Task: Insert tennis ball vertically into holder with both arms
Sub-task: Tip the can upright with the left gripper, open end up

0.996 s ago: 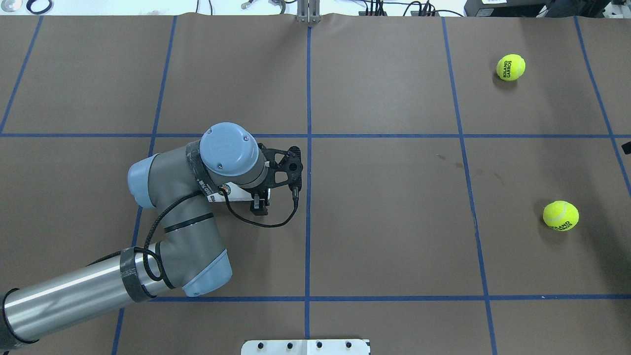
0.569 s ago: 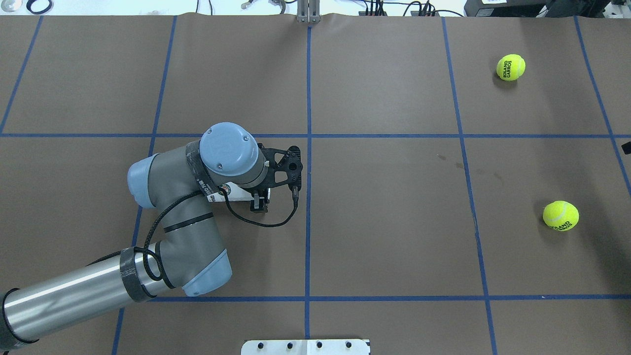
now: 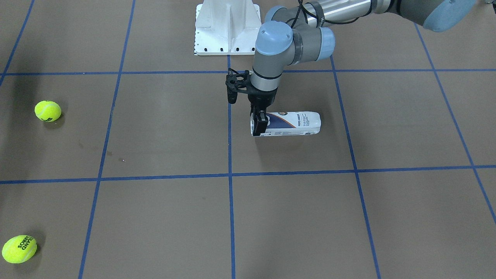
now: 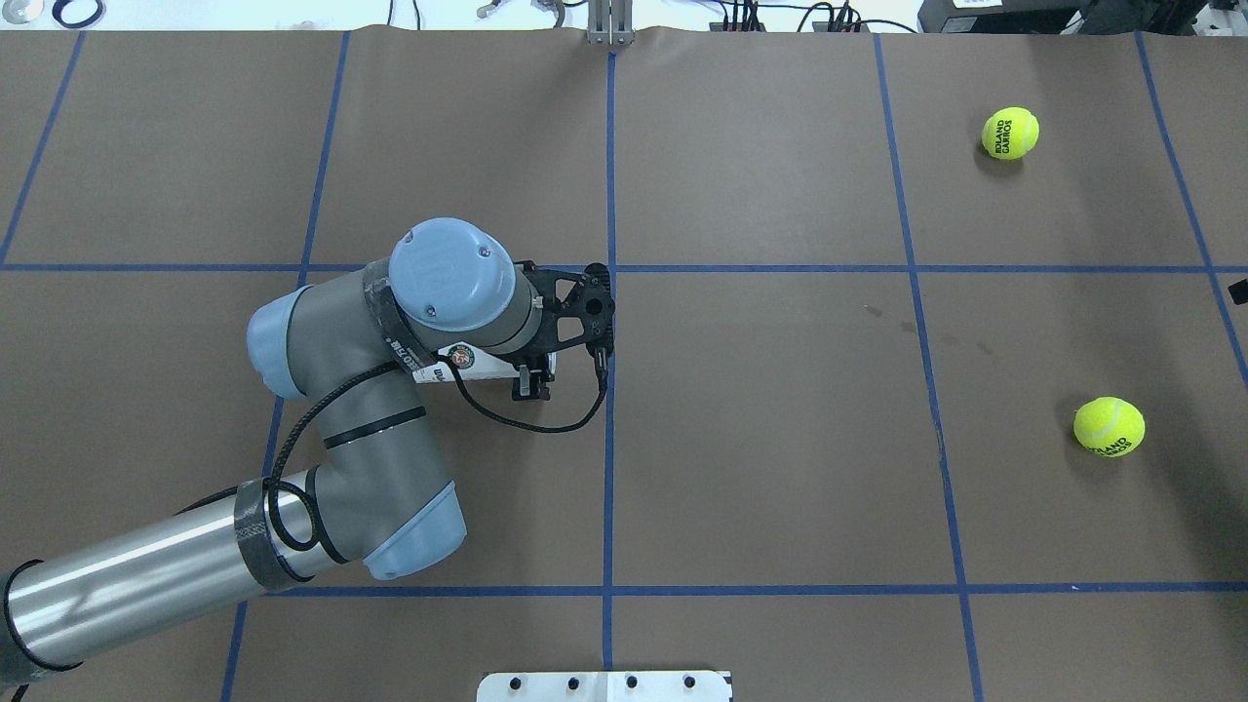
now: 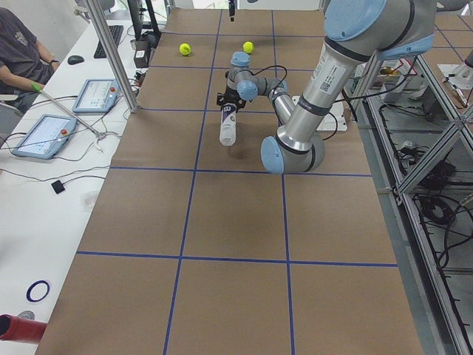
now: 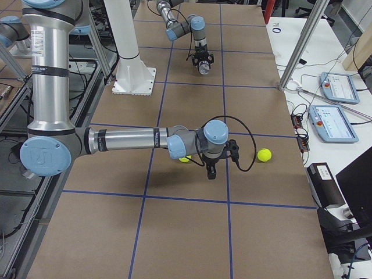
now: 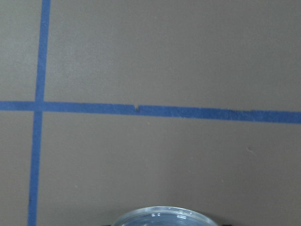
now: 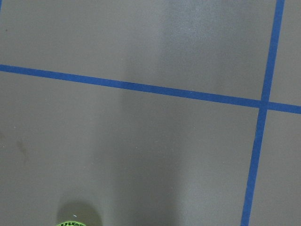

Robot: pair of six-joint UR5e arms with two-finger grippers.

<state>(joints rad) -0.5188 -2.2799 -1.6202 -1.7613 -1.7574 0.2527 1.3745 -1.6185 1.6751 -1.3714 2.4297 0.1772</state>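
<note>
Left claw | clamps holder rim end | overhead: mostly hidden

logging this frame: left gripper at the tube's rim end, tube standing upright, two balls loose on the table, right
Not upright: the front-facing view shows the holder lying on its side. The left gripper is at its rim end, and two tennis balls sit loose on the table.

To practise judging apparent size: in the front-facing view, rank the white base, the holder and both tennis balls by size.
1. white base
2. holder
3. lower tennis ball and upper tennis ball unranked: the lower looks bigger, probably just nearer.
</note>
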